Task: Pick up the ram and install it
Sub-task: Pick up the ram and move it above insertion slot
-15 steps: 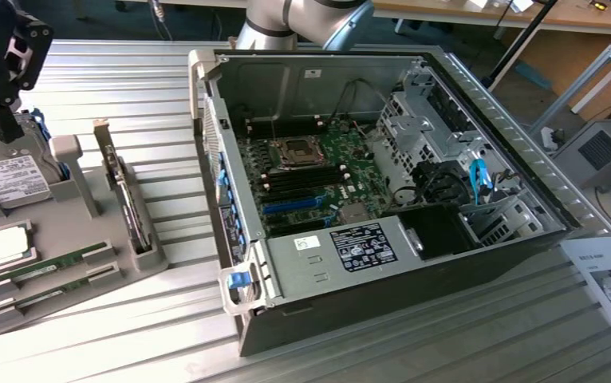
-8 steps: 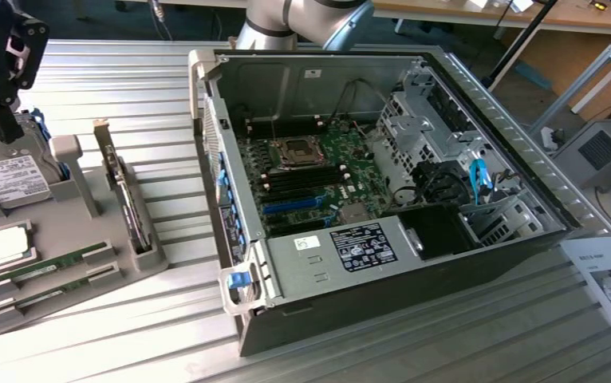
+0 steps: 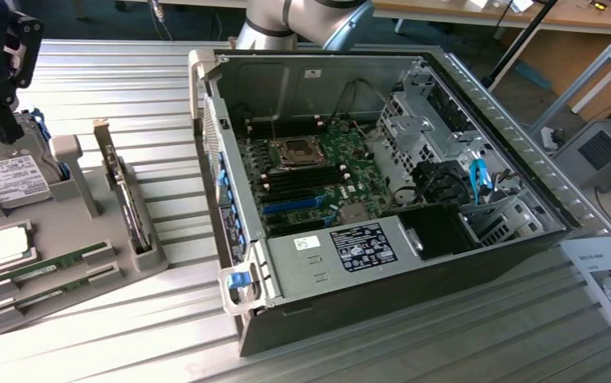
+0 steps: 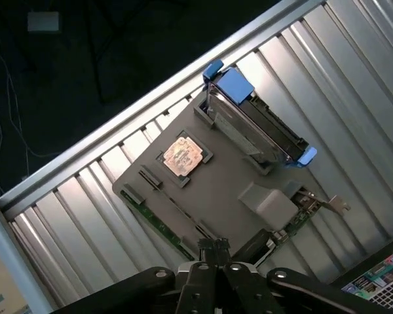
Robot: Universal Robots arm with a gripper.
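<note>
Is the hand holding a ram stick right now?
No: the hand is shut on nothing, while one ram stick and the second ram stick both lie in the grey holder.

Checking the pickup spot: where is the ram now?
At the exterior view's left, the two ram sticks sit in the grey holder, beside the CPU, outside the computer case.

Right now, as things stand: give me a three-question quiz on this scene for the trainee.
1. How many ram sticks lie in the gray tray?
2. True or false: the gripper holds one of them.
3. The CPU chip sits: A) in the tray, B) between the jaws, C) on a ram stick.
Key: 1 two; 2 false, jaws shut and empty; 3 A.
</note>
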